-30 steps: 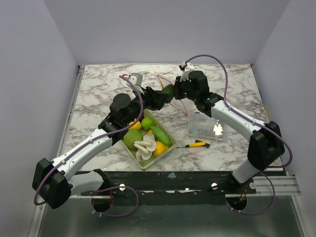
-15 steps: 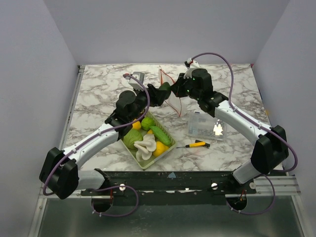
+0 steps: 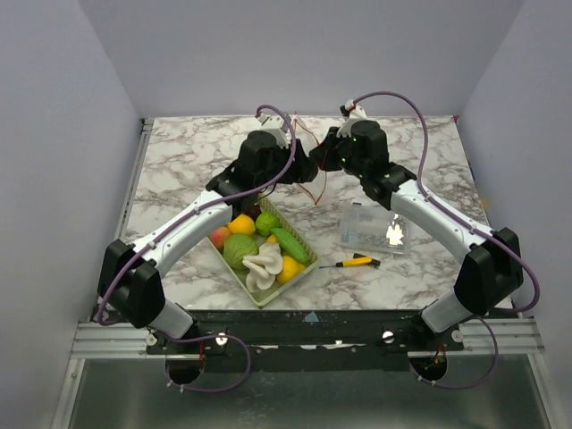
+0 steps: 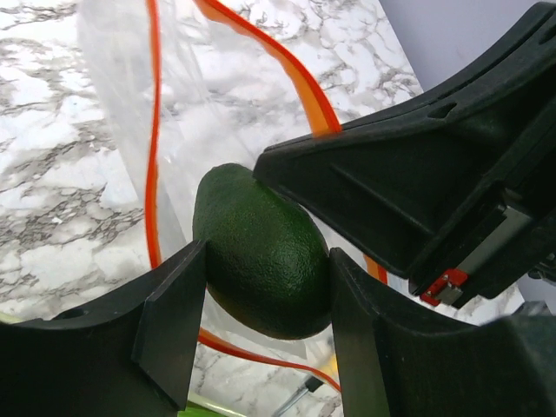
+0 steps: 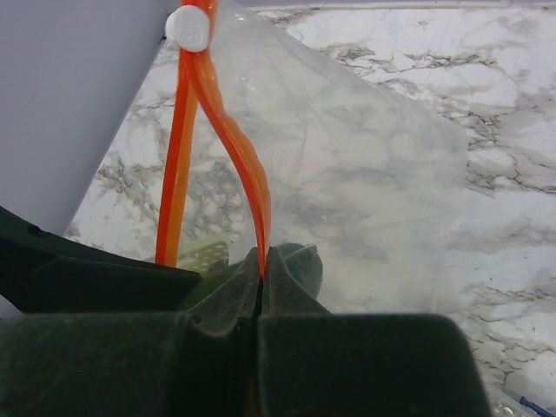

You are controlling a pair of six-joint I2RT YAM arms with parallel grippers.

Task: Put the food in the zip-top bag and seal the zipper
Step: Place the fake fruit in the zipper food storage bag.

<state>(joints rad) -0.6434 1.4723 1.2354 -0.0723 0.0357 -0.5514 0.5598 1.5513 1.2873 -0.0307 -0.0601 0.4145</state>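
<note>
My left gripper (image 4: 261, 291) is shut on a dark green avocado (image 4: 261, 252), one piece of the food, and holds it in the open mouth of the zip-top bag (image 4: 122, 78). The orange zipper (image 4: 153, 130) loops around the avocado. My right gripper (image 5: 262, 274) is shut on the zipper (image 5: 248, 174) and holds the clear bag (image 5: 365, 174) up off the table. From above, both grippers meet at the bag (image 3: 310, 183) at the far middle of the table. More food (image 3: 262, 261) lies in the pale green basket (image 3: 234, 271).
A rigid clear box (image 3: 371, 228) and a yellow-and-black screwdriver (image 3: 357, 261) lie right of the basket. The bag's white slider (image 5: 189, 29) sits at the top end of the strip. The right gripper's black body (image 4: 417, 174) hangs close over the avocado.
My left arm has lowered its gripper at the far middle, bringing the avocado into the bag's mouth. The right gripper has kept hold of the zipper, rising slightly.
</note>
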